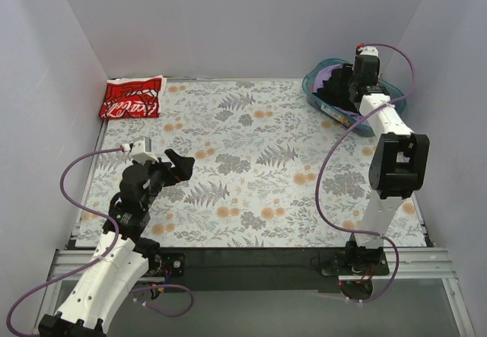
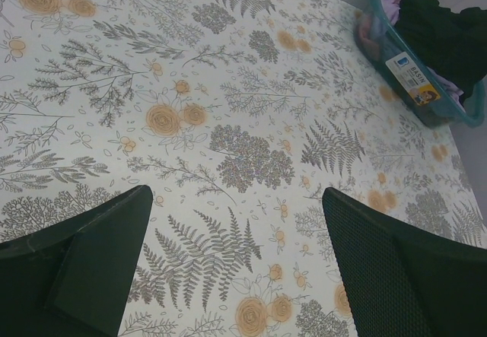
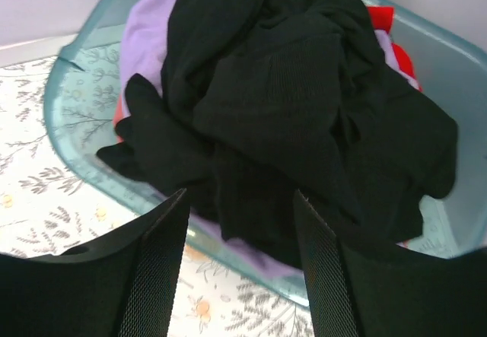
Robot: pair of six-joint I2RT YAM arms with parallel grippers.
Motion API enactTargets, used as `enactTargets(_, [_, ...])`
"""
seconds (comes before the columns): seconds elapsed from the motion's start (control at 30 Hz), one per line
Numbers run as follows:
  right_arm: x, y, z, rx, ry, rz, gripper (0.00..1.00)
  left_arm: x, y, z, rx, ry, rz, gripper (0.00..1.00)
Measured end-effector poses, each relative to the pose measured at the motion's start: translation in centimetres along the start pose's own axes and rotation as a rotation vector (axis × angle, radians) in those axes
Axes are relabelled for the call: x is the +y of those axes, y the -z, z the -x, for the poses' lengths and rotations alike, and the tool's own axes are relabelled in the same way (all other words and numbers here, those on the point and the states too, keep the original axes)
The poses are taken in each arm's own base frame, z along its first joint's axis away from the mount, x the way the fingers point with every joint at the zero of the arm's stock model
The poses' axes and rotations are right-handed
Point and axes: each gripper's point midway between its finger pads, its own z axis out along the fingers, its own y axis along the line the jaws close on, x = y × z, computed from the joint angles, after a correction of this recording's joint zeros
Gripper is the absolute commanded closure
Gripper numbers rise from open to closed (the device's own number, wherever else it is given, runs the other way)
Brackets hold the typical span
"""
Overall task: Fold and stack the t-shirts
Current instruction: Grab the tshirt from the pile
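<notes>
A folded red t-shirt (image 1: 132,98) with white lettering lies at the table's far left corner. A crumpled black t-shirt (image 3: 304,101) is heaped in a teal basket (image 3: 68,124) at the far right, also seen in the top view as a black t-shirt (image 1: 335,86) in the basket (image 1: 316,97). My right gripper (image 3: 242,223) hovers at the basket's near rim, its jaws apart, and the black cloth's lower edge hangs between its fingertips without being pinched. My left gripper (image 1: 179,168) stands open over bare tablecloth at the left, nothing between its fingers (image 2: 84,268).
Purple cloth (image 3: 148,40) and red cloth (image 3: 396,40) lie under the black shirt in the basket. The basket (image 2: 426,112) carries a label on its side. White walls enclose the flowered tablecloth (image 1: 259,162) on three sides.
</notes>
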Motion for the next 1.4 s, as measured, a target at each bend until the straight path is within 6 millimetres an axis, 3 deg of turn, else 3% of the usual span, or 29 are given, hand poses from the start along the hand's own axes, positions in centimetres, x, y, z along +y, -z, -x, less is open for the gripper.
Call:
enactTargets(0.13, [-0.5,-3.4,-1.6,0.047,-0.007,0.012,0.41,-0.2,0.0,-0.2,0.009,0.000,-0.013,0.07])
enactTargets(0.2, [-0.5,-4.6,-2.3,0.065,0.000,0.020,0.48,-0.3,-0.1,-0.3,0.014,0.000,-0.016,0.06])
enactTargets(0.23, [-0.5,-5.0,-2.4,0.069,0.001,0.026,0.52,-0.3,-0.1,-0.3,0.018,0.000,-0.016,0.07])
enactTargets(0.27, [-0.4,-5.3,-2.6,0.072,0.007,0.033,0.68,-0.3,-0.2,-0.4,0.021,0.000,-0.018,0.07])
enactTargets(0.3, [-0.3,-5.5,-2.6,0.073,0.019,0.040,0.77,-0.3,-0.2,-0.5,0.024,0.000,-0.017,0.07])
enactTargets(0.4, [-0.3,-5.5,-2.5,0.073,0.031,0.055,0.96,-0.2,-0.3,-0.6,0.031,0.000,-0.016,0.07])
enactTargets(0.53, [-0.5,-4.5,-1.6,0.063,0.050,0.055,0.99,-0.2,-0.3,-0.6,0.031,0.000,-0.016,0.07])
enactTargets(0.6, [-0.6,-3.0,0.2,0.028,0.061,0.055,0.99,-0.2,-0.3,-0.6,0.031,0.000,-0.016,0.07])
enactTargets(0.67, [-0.8,-0.8,2.8,-0.025,0.074,0.059,0.99,-0.3,-0.2,-0.6,0.028,0.000,-0.018,0.06])
enactTargets(0.77, [-1.1,4.4,8.8,-0.168,0.086,0.064,0.99,-0.4,-0.1,-0.3,0.017,0.000,-0.025,0.07])
enactTargets(0.9, [-1.1,14.5,17.6,-0.427,0.085,0.114,0.99,-0.6,0.1,-0.1,0.007,-0.001,-0.031,0.07])
enactTargets(1.03, [0.4,25.2,22.1,-0.638,0.113,0.261,0.99,-0.6,0.1,0.0,0.005,-0.001,-0.031,0.07])
enactTargets(1.13, [2.5,31.2,23.1,-0.737,0.147,0.402,0.99,-0.6,0.1,0.0,0.005,-0.001,-0.031,0.07])
enactTargets(1.23, [6.3,35.8,22.4,-0.776,0.184,0.607,0.99,-0.6,0.1,0.0,0.006,-0.001,-0.031,0.07])
enactTargets(1.4, [15.8,40.2,19.0,-0.719,0.223,0.998,0.99,-0.6,0.1,0.0,0.006,-0.001,-0.030,0.07])
